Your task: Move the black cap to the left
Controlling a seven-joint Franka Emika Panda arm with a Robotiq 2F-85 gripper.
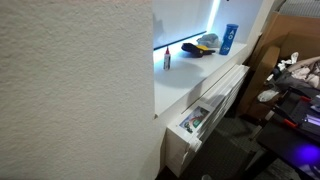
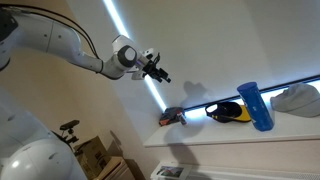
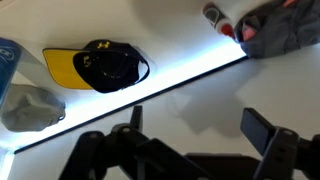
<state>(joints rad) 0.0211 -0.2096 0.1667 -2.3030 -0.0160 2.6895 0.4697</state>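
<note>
Gripper (image 2: 160, 72) up in the air clear of the shelf (image 2: 230, 133), fingers (image 3: 262, 128) spread wide, nothing between them as far as we see, black cap (image 3: 105, 67) lying on shelf, yellow brim toward blue box (image 2: 255, 105), just beside it, untouched

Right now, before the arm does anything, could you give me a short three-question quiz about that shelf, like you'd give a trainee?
1. True or false: the gripper is holding the black cap.
2. In an exterior view, what stands between the cap and the pale lump? A) blue box B) mug C) book
3. Fill in: the cap's brim is coloured ____.
Key: 1 false; 2 A; 3 yellow.
</note>
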